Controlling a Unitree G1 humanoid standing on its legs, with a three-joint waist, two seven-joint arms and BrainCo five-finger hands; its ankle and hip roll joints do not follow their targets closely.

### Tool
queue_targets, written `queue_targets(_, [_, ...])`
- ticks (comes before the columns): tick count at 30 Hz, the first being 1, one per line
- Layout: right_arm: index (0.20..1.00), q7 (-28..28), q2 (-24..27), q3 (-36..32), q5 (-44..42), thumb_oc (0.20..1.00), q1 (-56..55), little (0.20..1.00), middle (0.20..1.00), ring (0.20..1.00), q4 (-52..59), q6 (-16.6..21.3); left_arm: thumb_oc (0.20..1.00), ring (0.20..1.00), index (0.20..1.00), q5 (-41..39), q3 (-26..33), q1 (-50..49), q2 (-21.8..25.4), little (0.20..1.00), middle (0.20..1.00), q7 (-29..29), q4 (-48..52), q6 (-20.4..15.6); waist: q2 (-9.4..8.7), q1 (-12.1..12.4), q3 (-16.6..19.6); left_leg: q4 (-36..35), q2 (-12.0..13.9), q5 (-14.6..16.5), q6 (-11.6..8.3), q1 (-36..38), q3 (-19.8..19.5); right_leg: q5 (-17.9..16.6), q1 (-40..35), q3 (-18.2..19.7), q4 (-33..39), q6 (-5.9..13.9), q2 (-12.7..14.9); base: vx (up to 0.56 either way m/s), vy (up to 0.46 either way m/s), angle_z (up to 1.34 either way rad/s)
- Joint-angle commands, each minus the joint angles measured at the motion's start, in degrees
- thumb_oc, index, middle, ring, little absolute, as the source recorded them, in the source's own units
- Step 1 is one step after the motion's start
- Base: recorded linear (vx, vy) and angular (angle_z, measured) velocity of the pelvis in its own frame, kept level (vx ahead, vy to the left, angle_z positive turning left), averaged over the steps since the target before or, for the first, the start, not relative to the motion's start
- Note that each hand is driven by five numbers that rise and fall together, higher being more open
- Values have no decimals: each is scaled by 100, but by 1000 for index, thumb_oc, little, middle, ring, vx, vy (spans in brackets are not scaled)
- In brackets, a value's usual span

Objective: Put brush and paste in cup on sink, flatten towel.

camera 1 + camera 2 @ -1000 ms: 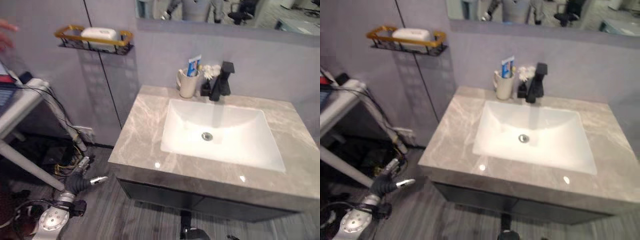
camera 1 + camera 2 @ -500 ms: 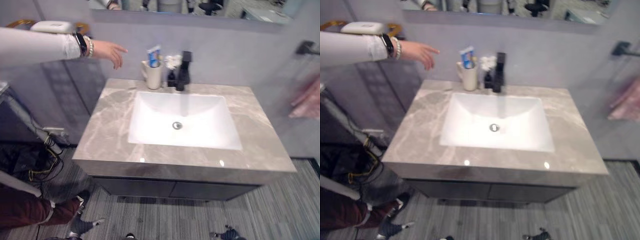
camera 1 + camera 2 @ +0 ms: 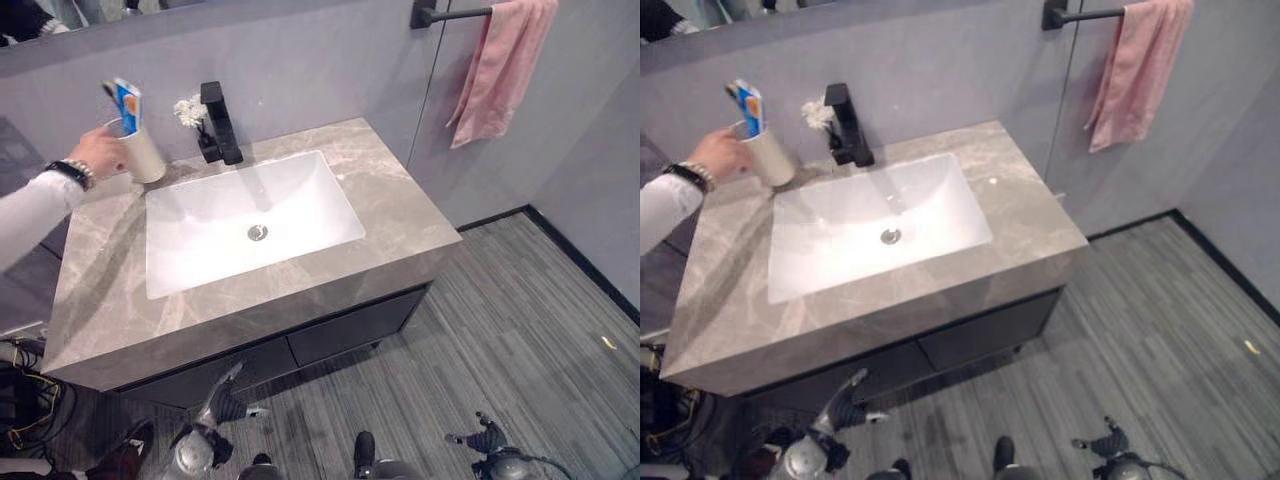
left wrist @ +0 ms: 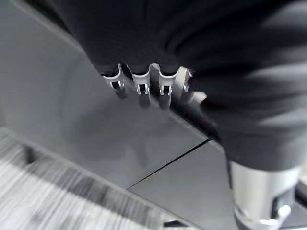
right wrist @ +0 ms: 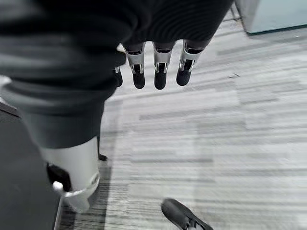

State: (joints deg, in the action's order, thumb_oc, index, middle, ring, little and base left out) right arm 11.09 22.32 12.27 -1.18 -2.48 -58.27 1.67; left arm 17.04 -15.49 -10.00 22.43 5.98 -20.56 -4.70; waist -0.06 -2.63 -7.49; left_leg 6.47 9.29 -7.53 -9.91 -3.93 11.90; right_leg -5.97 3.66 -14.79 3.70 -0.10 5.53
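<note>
Cream cup (image 3: 143, 153) w/ blue paste tube (image 3: 127, 102) at grey marble counter's (image 3: 400, 205) back-left corner now gripped by person's hand (image 3: 97, 152), pink towel (image 3: 500, 65) since panned into view, left hand (image 3: 222, 393) and right hand (image 3: 482, 438) hung low, fingers relaxed, nothing held.

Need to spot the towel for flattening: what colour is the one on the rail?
Pink towel, clearest in the left eye view.

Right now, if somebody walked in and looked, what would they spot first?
Probably the pink towel hanging bunched on the black bar at the wall, right of the sink. Next, a person's hand holding the cup with the blue toothpaste at the counter's back left corner, beside the black tap.
</note>
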Motion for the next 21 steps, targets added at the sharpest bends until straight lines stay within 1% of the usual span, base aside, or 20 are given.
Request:
queue_targets(1, [1000,108,-147,-208,-152,1000,150,1000,1000,1000,-101,180,1000,1000,1000,294,3,-298,323,1000,1000,-21,624,-103,66,-156,211,331,-352,995,557,572,538,416,-123,-522,-256,637,69,-54,150,47])
queue_targets(2, [1000,86,-194,-258,-208,1000,142,1000,1000,1000,-205,161,1000,1000,1000,327,15,-306,340,1000,1000,-45,693,-132,95,-160,230,189,-419,1073,589,572,553,385,-124,-546,-287,663,118,-17,102,52])
queue_targets(3, [1000,86,-196,-258,-209,1000,145,1000,1000,1000,-211,165,1000,1000,1000,326,17,-310,343,1000,1000,-49,701,-129,92,-163,232,174,-427,1067,595,578,551,386,-124,-548,-290,669,125,-26,186,51])
queue_targets(4, [1000,56,-285,-307,-257,1000,153,1000,1000,1000,-384,138,1000,1000,1000,311,65,-361,416,1000,1000,-65,927,-136,98,-126,247,-44,-620,1257,715,592,402,350,-125,-553,-383,718,244,-30,210,48])
queue_targets(5, [1000,39,-328,-315,-263,1000,143,1000,1000,1000,-443,132,1000,1000,1000,304,84,-404,454,1000,1000,-71,1001,-166,109,-98,248,-142,-686,1270,749,609,358,330,-117,-580,-427,750,300,-42,263,42])
queue_targets(7, [1000,-20,-385,-307,-252,1000,146,1000,1000,1000,-485,115,1000,1000,1000,291,197,-528,543,1000,1000,-129,1220,-167,117,-70,253,-416,-790,1234,836,677,296,263,-81,-626,-510,798,402,-44,198,23])
queue_targets(10, [1000,-70,-508,-225,-260,1000,255,1000,1000,1000,-515,108,1000,1000,1000,213,332,-717,615,1000,1000,-123,1280,-170,102,12,224,-716,-943,1124,955,724,110,104,75,-647,-711,924,574,-74,207,23])
queue_targets(12, [1000,-86,-605,-166,-288,1000,296,1000,1000,1000,-513,99,1000,1000,1000,163,364,-784,628,1000,1000,-132,1229,-148,72,44,215,-970,-1017,1043,1003,816,43,36,99,-676,-778,997,672,-59,150,41])
queue_targets(15, [1000,-127,-683,-97,-314,1000,314,1000,1000,1000,-491,94,1000,1000,1000,130,426,-896,630,1000,1000,-153,1240,-135,51,81,206,-1052,-1064,1012,1041,839,-34,-1,97,-678,-786,1022,734,-45,96,50])
queue_targets(16, [1000,-120,-742,-55,-319,1000,370,1000,1000,1000,-506,79,1000,1000,1000,87,423,-913,612,1000,1000,-148,1177,-115,13,112,228,-1065,-1126,971,1087,801,-117,-74,97,-615,-790,1052,784,-40,80,27])
queue_targets(17, [1000,-114,-768,-32,-328,1000,361,1000,1000,1000,-486,81,1000,1000,1000,68,400,-922,623,1000,1000,-167,1189,-103,24,70,225,-1090,-1121,987,1098,827,-196,-9,124,-377,-865,1038,689,-72,104,36])
queue_targets(18, [1000,-117,-790,-4,-362,1000,393,1000,1000,1000,-481,89,1000,1000,1000,34,376,-919,646,1000,1000,-172,1165,-109,26,-34,210,-1099,-1135,945,1123,812,-312,73,262,188,-970,985,467,-28,69,37])
queue_targets(19, [1000,-123,-797,16,-399,1000,391,1000,1000,1000,-491,90,1000,1000,1000,22,384,-924,674,1000,1000,-179,1165,-107,44,-69,188,-1092,-1129,970,1134,841,-353,193,305,456,-1025,972,322,-49,77,66])
queue_targets(20, [1000,-120,-801,36,-433,1000,384,1000,1000,1000,-482,98,1000,1000,1000,14,417,-927,695,1000,1000,-195,1186,-102,32,-66,207,-1076,-1146,936,1144,803,-359,213,304,592,-963,949,271,-19,54,74])
queue_targets(21, [1000,-116,-805,45,-439,1000,359,1000,1000,1000,-459,100,1000,1000,1000,24,428,-937,703,1000,1000,-202,1193,-96,20,-55,218,-1076,-1150,948,1153,805,-349,218,275,568,-918,929,274,-22,28,63])
